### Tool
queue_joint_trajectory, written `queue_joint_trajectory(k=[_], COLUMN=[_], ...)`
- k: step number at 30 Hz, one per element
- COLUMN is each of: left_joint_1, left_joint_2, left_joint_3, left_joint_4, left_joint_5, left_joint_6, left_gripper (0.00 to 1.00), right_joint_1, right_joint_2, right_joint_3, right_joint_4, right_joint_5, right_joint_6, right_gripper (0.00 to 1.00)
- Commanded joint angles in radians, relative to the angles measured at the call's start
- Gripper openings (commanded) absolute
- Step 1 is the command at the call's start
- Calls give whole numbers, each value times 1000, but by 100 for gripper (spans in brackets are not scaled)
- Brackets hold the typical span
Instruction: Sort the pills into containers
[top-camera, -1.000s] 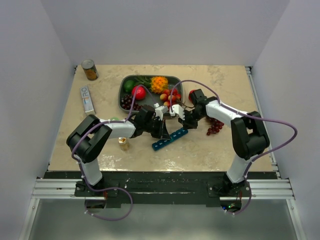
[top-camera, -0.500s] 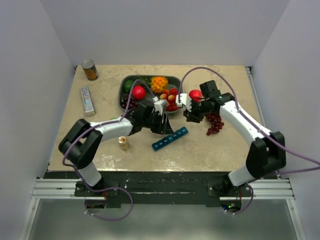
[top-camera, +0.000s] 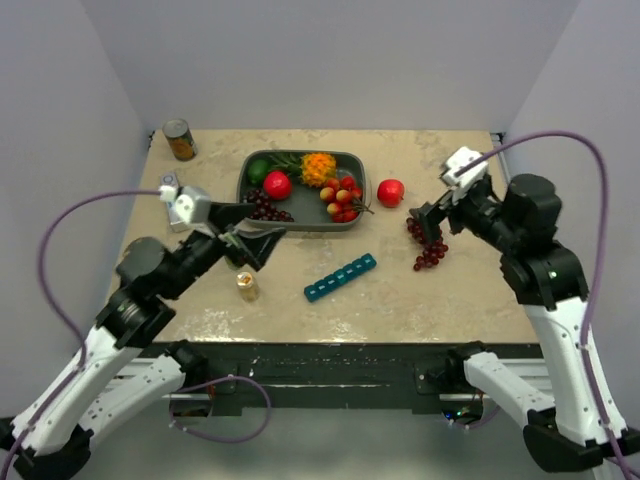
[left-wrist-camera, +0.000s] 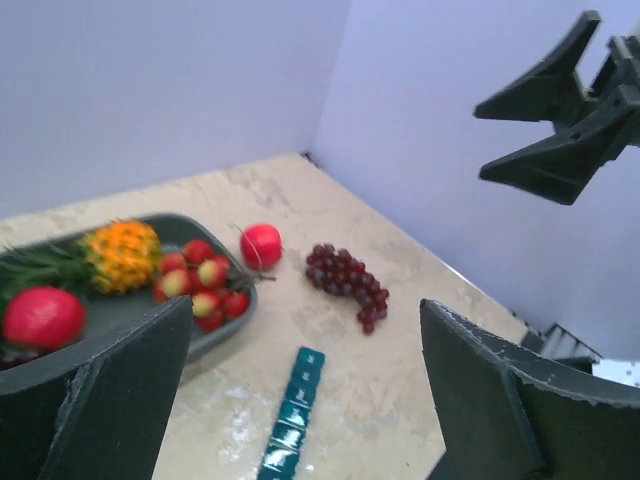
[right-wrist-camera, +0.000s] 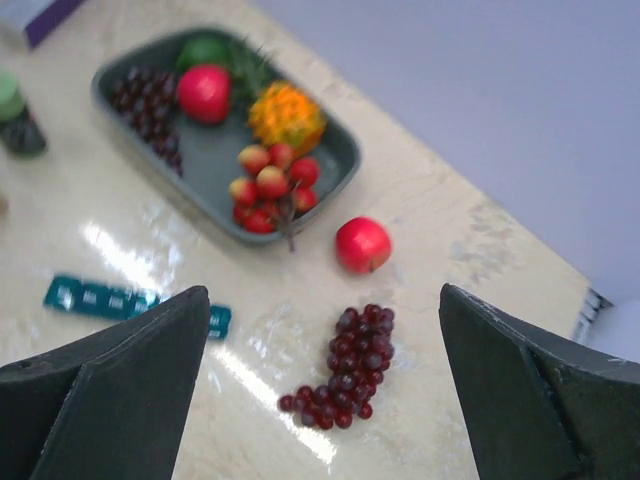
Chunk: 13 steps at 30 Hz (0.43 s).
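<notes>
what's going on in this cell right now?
Nothing is being handled. The left claw and right claw both hang open and empty above the beige tabletop. The narrow teal-blue plastic pill-organiser strip lies flat on it between the arms, touched by neither, near the dark grey fruit tray.

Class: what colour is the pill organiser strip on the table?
Teal blue; the pill organiser shows best in the top view.

Wide-apart gripper above grapes, pill strip

No writing is legible anywhere; the label on the can is too small to read.
</notes>
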<state>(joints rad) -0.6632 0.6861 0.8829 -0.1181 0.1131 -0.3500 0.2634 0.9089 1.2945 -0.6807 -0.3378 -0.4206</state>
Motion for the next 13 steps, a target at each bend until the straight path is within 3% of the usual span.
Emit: queue_joint_trajectory(k=[1, 4, 13], left_joint_1=[5, 5, 5], left_joint_2=[-77, -102, -155], left_joint_3=[8, 48, 76], left_joint_4=[-213, -297, -350], left_joint_5=[-144, -168, -191], left_joint_6=[100, 95, 86], left_gripper=[99, 99, 99], right_joint_1=[-46, -76, -115], right_joint_2=[-25, -39, -62], right_joint_3=[123, 155, 134], right_joint_4=[44, 33, 53], right_joint_5=[160, 149, 125], right_joint_6=[295, 307, 332], right_gripper=[99, 99, 99])
